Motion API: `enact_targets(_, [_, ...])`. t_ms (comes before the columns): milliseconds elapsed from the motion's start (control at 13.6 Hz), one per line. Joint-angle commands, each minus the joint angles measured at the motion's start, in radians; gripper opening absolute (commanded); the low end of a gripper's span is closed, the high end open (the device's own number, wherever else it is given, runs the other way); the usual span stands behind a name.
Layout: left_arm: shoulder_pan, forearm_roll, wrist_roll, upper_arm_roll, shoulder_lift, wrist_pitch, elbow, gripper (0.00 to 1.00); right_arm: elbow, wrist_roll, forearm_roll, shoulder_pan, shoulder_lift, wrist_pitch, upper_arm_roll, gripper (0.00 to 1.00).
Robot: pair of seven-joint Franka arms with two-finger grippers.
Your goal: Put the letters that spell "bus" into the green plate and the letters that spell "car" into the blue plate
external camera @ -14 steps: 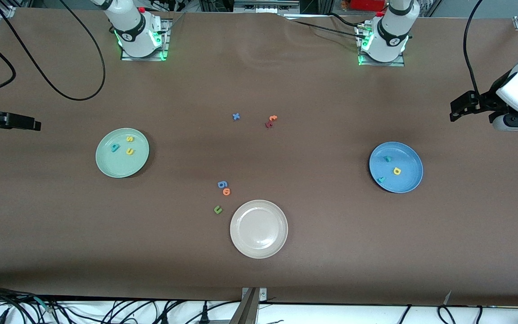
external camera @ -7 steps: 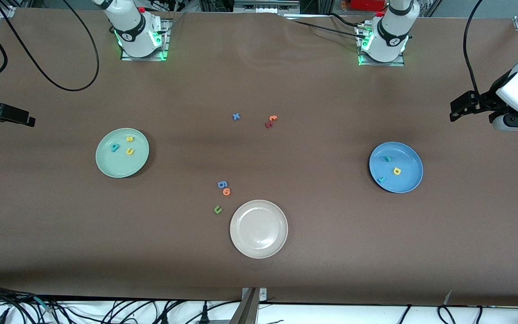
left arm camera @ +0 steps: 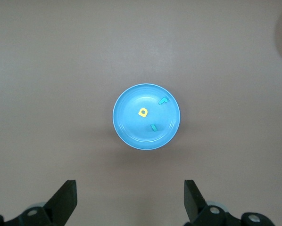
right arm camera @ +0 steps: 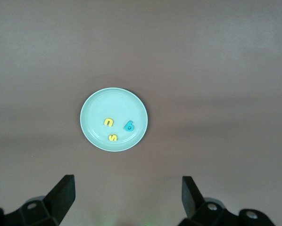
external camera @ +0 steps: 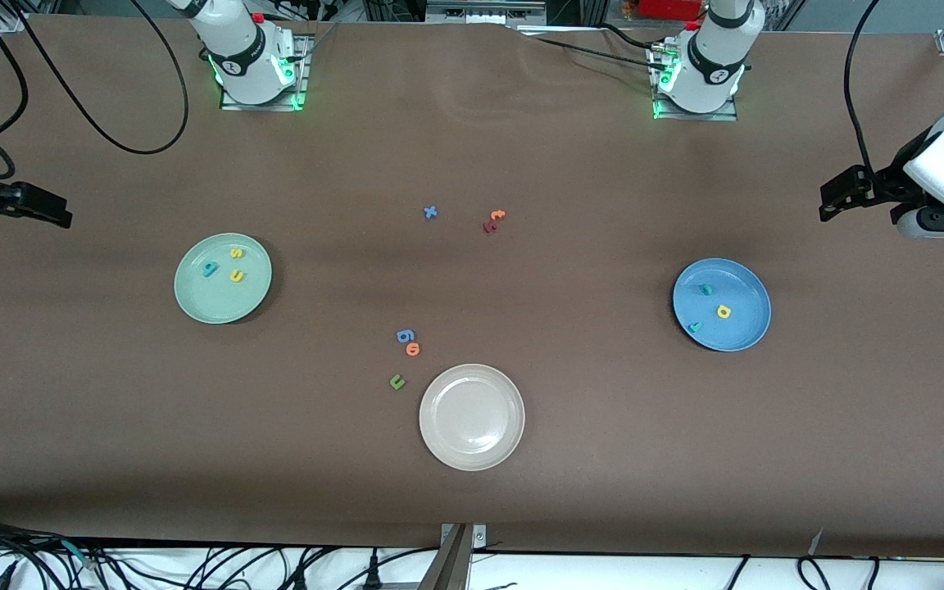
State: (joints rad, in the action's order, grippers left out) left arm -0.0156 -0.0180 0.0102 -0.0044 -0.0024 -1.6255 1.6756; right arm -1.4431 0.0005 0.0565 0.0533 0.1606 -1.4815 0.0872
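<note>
The green plate (external camera: 201, 299) (right arm camera: 98, 110) lies toward the right arm's end of the table. It holds the teal b (external camera: 210, 268), the yellow s (external camera: 236, 253) and the yellow u (external camera: 237, 276). Toward the left arm's end lies the blue plate (external camera: 746, 324) (left arm camera: 129, 125), holding the teal c (external camera: 706, 289), the yellow a (external camera: 723, 311) and the teal r (external camera: 694, 327). My right gripper (right arm camera: 127, 183) hangs open and empty high above the table beside the green plate. My left gripper (left arm camera: 129, 188) is likewise open and empty high beside the blue plate.
A beige-white plate (external camera: 472, 455) sits nearest the front camera at mid table. Beside it are a blue g-like letter (external camera: 405, 335), an orange o (external camera: 413, 349) and a dark green u (external camera: 397, 381). A blue x (external camera: 430, 212), an orange letter (external camera: 497, 215) and a dark red one (external camera: 489, 226) lie nearer the bases.
The right arm's hand has shifted slightly at its end of the table and its cable has swung. The left arm, plates and letters have not moved.
</note>
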Motion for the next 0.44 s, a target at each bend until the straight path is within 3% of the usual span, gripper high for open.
enact_targets(0, [-0.001,0.03,0.011,0.003,-0.004,-0.011,0.006,1.0,-0.03,0.016,0.003,0.008,-0.024,-0.013,-0.003,1.0])
enact_targets(368, [-0.001,0.03,0.011,0.001,-0.004,-0.011,0.006,1.0,-0.017,0.018,-0.03,0.008,-0.026,-0.01,-0.001,1.0])
